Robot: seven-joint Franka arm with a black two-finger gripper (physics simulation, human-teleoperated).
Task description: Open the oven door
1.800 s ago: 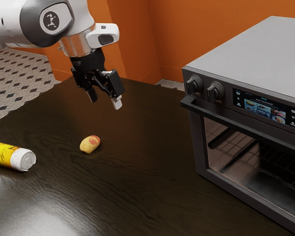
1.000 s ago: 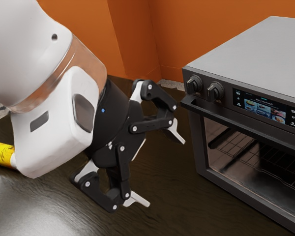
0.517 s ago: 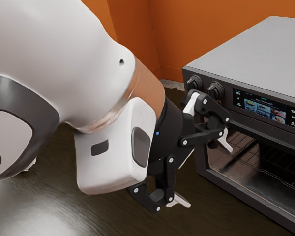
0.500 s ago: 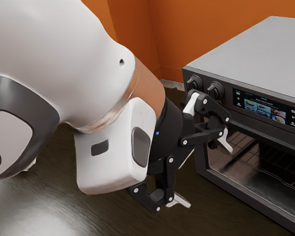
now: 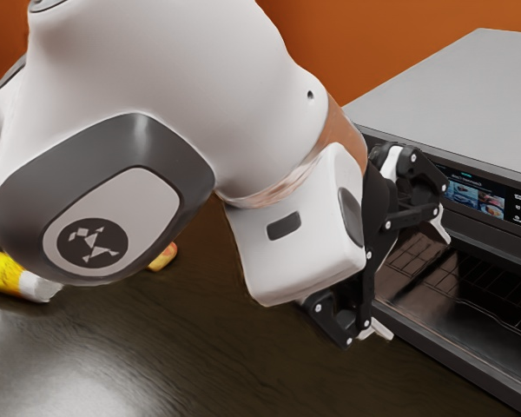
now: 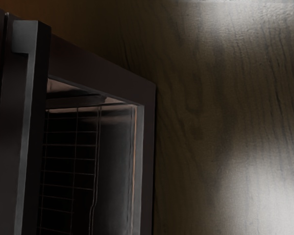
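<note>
My gripper (image 5: 409,279) stands open in front of the oven's front, one finger above the other, with nothing between them. The upper finger overlaps the strip below the control panel, and the lower one is near the window's bottom edge. Past the gripper, the dark handle (image 5: 504,248) runs along the top of the oven door (image 5: 456,356), which looks closed; contact with the handle cannot be told. In the wrist view, the handle (image 6: 30,127) is a long bar beside the door's window (image 6: 73,166), with racks inside.
The oven's grey top (image 5: 451,95) rises behind the hand. On the dark wooden table (image 5: 200,356), a yellow bottle (image 5: 2,274) lies partly behind the arm, and a small potato-like item (image 5: 163,258) shows below the arm. Orange walls stand behind.
My hand has moved toward the exterior view's right, from beside the oven's near corner to across its front, and slightly up in that view. The fingers stay open; the oven has not moved.
</note>
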